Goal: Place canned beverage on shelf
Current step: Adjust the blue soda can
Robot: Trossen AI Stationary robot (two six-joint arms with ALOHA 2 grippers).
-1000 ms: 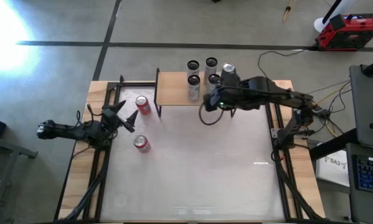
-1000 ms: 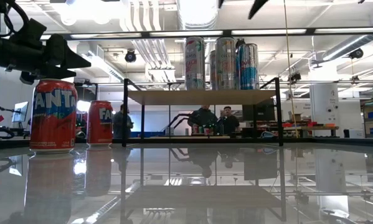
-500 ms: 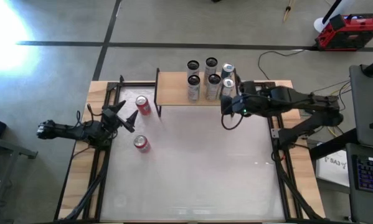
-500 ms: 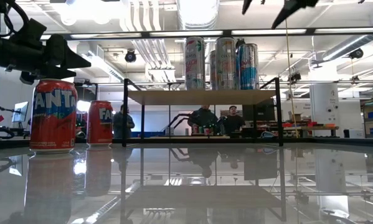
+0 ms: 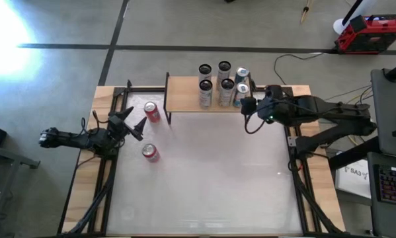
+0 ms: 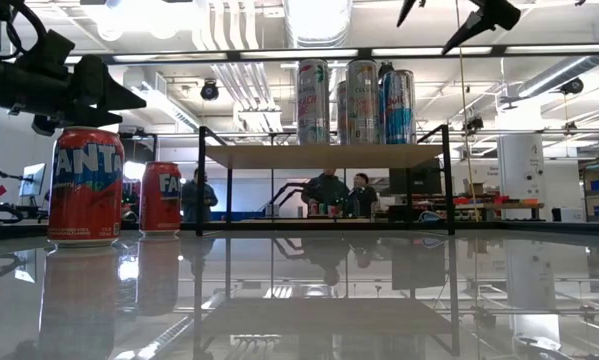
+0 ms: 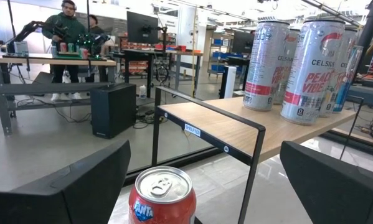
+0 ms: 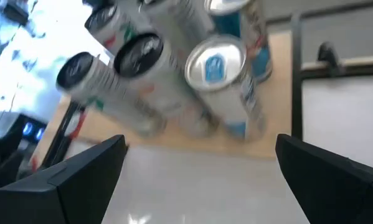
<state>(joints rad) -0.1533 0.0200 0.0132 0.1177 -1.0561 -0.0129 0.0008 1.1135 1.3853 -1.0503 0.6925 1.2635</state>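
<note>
The shelf [image 5: 188, 96] stands at the table's far edge, its tan top [image 7: 236, 127] on thin black legs. Several tall silver cans [image 5: 224, 82] stand upright on its right half [image 6: 354, 100]. Two red Fanta cans stand upright on the table: one [image 5: 151, 111] beside the shelf's left end, one [image 5: 150, 153] nearer. My left gripper [image 5: 133, 123] is open at the table's left edge, level and facing the farther red can [image 7: 161, 196]. My right gripper [image 5: 249, 107] hangs open above the table by the shelf's right end, tilted down toward the cans [image 8: 220, 81].
Black frame rails [image 5: 112, 172] run along the table's left and right sides [image 5: 297, 172]. The glossy white table top [image 5: 211, 178] stretches from the shelf to the near edge. People stand at benches in the room beyond [image 6: 339, 192].
My right gripper has drawn back from above the shelf's cans toward the table's right edge, sinking a little and rolling slightly, open throughout. The cans on the shelf have stayed upright where they were.
</note>
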